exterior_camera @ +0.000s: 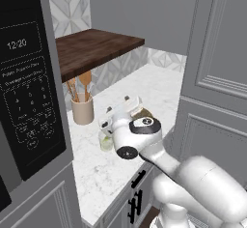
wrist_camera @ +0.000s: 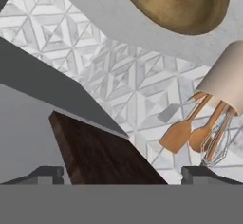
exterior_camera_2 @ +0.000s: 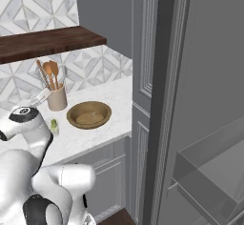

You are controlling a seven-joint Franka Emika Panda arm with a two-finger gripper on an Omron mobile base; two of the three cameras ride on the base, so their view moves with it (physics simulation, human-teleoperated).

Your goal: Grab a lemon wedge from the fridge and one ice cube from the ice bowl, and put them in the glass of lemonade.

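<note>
Claw (wrist_camera: 122,175) spread open and empty above the small clear tumbler of pale yellow lemonade (exterior_camera: 106,141); swinging toward the wide tan wooden bowl (exterior_camera_2: 89,115) could topple it.

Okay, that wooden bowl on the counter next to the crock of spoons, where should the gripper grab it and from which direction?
Probably the rim of the wooden bowl, from above. It is wide and shallow and sits flat on the counter, so its body looks too broad to span, while the thin raised rim would fit between the fingers. The side away from the crock has more free room. The gripper is open.
</note>
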